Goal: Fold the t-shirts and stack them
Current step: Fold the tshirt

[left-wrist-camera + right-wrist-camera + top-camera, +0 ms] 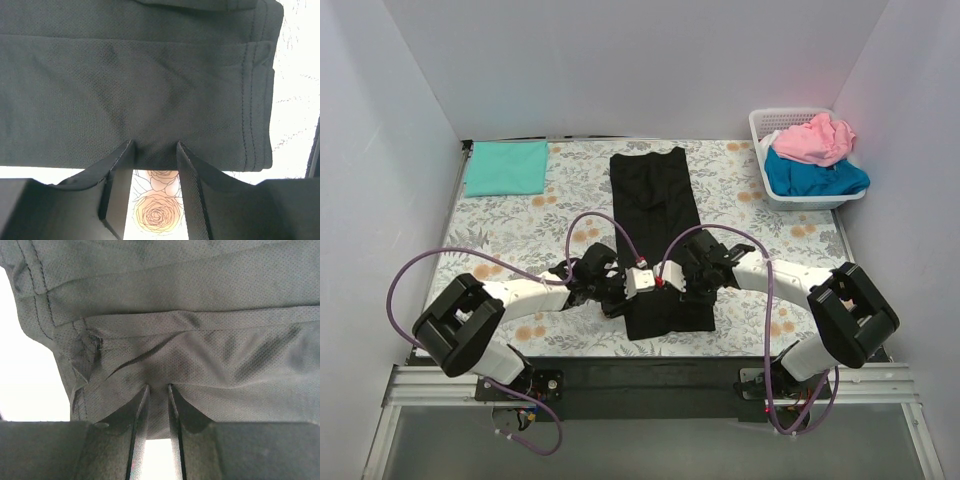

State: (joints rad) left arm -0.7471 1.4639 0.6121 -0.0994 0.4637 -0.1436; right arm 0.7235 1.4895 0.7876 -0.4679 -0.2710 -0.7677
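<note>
One mint-green shirt (506,167) lies folded upper left; black shirt (655,200) half-folded at centre, right gripper (157,386) pinching it, left gripper (155,142) spread; pink shirt (813,138) and blue shirt (815,180) heaped upper right

Lab cell, plain white walls (620,60)

Four t-shirts are counted: one black t-shirt (658,215) at the centre, one mint-green t-shirt (507,167) at 10 o'clock, and one pink t-shirt (815,138) and one bright blue t-shirt (815,180) at 2 o'clock. One white basket (760,124) is counted, in which the last two are held. One flowered cloth (560,205) is counted. Two arms are counted, the left arm (525,295) and the right arm (785,275), each with one pair of jaws.
</note>
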